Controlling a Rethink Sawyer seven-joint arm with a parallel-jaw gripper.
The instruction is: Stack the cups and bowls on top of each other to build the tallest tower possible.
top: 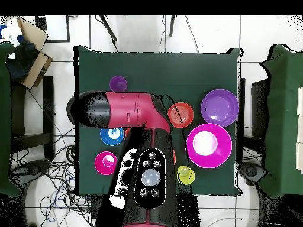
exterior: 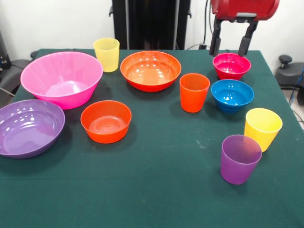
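My gripper (exterior: 231,46) hangs open and empty above the magenta bowl (exterior: 231,65) at the far right. In front of it are the blue bowl (exterior: 232,95), the orange cup (exterior: 194,92), a yellow cup (exterior: 262,128) and the purple cup (exterior: 240,158). The wide orange bowl (exterior: 150,70) and the other yellow cup (exterior: 106,54) stand at the back. The big pink bowl (exterior: 61,78), the purple bowl (exterior: 28,127) and the small orange bowl (exterior: 105,121) are on the left. All stand apart and upright; nothing is nested. In the overhead view the arm (top: 136,112) hides the gripper and several pieces.
The green table (exterior: 156,194) ends close behind the magenta bowl and the yellow cup. The black pedestal (exterior: 151,23) stands behind the table. Other green tables (top: 284,118) and a cardboard box (top: 29,47) flank it in the overhead view.
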